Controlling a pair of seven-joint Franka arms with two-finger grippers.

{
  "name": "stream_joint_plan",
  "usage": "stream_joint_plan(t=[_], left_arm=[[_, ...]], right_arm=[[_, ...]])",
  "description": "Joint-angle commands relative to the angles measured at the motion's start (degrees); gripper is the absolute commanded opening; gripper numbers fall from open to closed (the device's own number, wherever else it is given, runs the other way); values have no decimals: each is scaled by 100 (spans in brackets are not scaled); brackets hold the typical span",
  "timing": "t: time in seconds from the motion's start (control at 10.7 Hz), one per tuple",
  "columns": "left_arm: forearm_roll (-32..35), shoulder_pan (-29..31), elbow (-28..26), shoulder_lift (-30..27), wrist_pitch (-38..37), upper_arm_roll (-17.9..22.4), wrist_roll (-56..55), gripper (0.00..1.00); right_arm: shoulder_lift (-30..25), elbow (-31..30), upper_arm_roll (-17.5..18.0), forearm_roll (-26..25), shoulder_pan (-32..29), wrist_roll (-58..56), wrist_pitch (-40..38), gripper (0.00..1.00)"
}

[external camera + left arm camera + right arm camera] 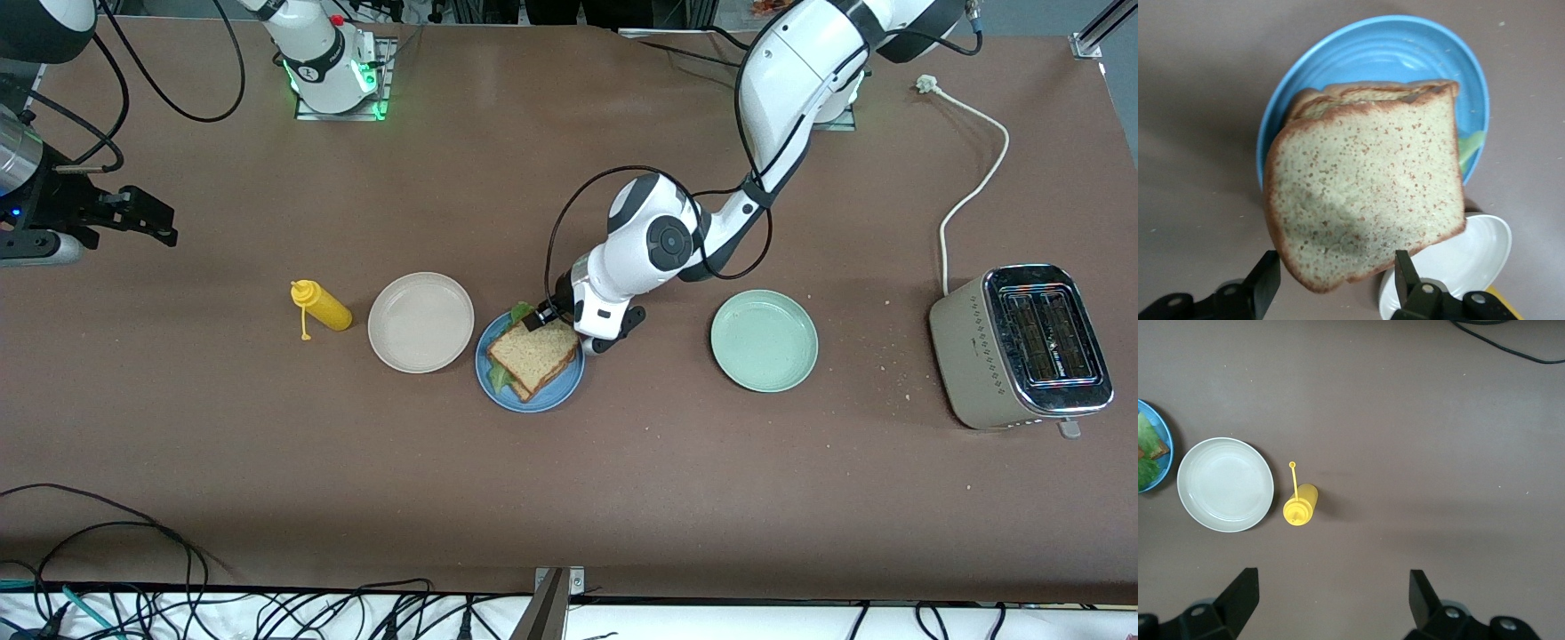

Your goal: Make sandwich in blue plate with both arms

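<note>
The table (569, 498) fills the front view. The toaster (1022, 347) sits at its right edge. Frame centre, the left gripper (1335, 277) hangs over the sandwich (532, 356) on the blue plate (556, 396), fingers apart around the top slice's edge. The right gripper (1331, 600), upper left, waits spread wide, holding nothing.

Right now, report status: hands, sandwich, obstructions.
Left hand open, low over the sandwich on the blue plate. Right hand open, waiting above the table's right-arm end. Nothing in the way.
</note>
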Motion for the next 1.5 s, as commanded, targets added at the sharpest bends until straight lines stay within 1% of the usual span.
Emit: stream_joint_plan(t=[0.0,0.19,0.38,0.47,0.56,0.75,0.94,1.13,1.31,1.41], left_arm=[[18,84,55,-58,-525,-10,-32,87],[27,84,72,-67,-912,8,-32,99],[27,189,116,-189,-1420,43,-32,100],[35,329,116,-442,-1789,43,-32,100],[70,495,116,-810,-2236,52,20,100],[866,812,125,-1583,-3194,25,21,100],[1474,1294,142,-2191,-3907,8,47,100],[1783,1690,143,-2710,-4488,42,624,100],[1925,2331,143,-3115,-5024,34,1702,100],[1916,2639,143,-3177,-5122,34,2326,100]], right_arm=[[91,182,19,-77,12,74,-109,100],[153,182,10,-77,3,74,-109,100],[153,191,10,-77,3,74,-109,100],[161,191,10,-77,3,74,-109,100],[161,191,10,-77,3,74,-109,100],[153,191,10,-77,3,74,-109,100],[153,191,10,-77,3,74,-100,100],[161,191,1,-77,3,74,-100,100],[161,191,1,-77,3,74,-100,100],[153,191,1,-77,3,74,-100,100]])
